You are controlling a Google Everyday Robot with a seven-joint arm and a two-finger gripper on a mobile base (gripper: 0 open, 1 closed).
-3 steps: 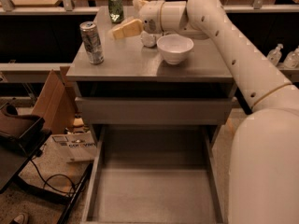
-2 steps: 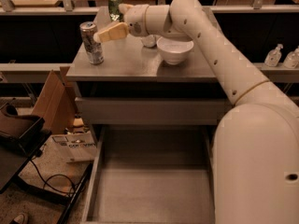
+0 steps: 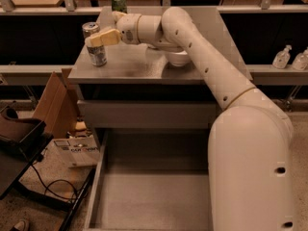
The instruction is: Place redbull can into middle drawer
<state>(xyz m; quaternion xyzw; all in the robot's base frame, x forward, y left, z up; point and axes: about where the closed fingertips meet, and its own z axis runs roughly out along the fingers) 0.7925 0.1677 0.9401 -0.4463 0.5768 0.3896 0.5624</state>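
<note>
Redbull can partly hidden behind gripper (grasp unclear), middle drawer partly arm-covered

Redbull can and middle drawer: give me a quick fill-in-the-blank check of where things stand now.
The redbull can stands upright on the ___ of the cabinet. The pincer is up against the ___ can. The middle drawer below is pulled ___. The bowl partly hidden by the arm is ___.
Missing words: top; redbull; open; white.

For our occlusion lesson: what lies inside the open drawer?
The middle drawer shows bare grey floor; the arm covers its right part. The tool is by the redbull can.
</note>
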